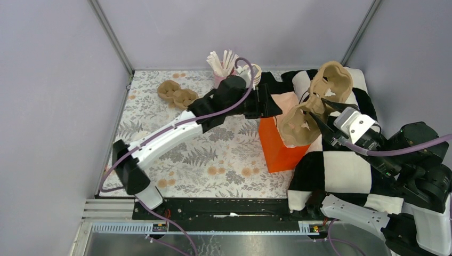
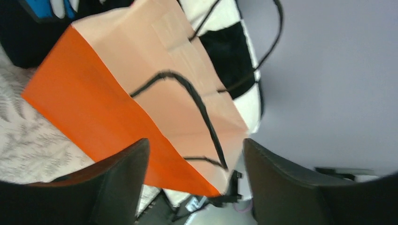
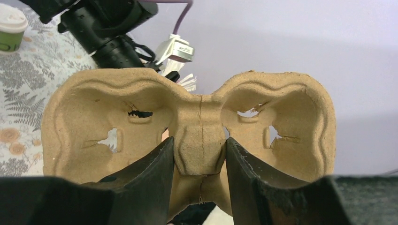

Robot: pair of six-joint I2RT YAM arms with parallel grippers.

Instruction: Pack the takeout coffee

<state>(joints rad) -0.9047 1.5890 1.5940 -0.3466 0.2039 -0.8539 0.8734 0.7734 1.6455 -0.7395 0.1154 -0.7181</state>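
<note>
The right pincer (image 3: pixel 199 145) pinches the middle ridge of the brown pulp cup carrier (image 3: pixel 75 117). The left pincer (image 2: pixel 195 145) is spread wide, the orange paper bag (image 2: pixel 94 108) just ahead. The green paper coffee cup with white lid (image 3: pixel 10 30) stands far left of the right pincer, partly cut off.

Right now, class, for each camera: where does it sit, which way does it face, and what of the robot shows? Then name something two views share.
Top external: above and behind the bases, looking down on the table; the left arm and right arm show.
Left wrist: on the left arm, facing the orange bag; its open left fingers show below.
Right wrist: on the right arm, facing the pulp carrier clamped by the right fingers; the left arm shows beyond.
Shared: top external and right wrist both show the carrier.
</note>
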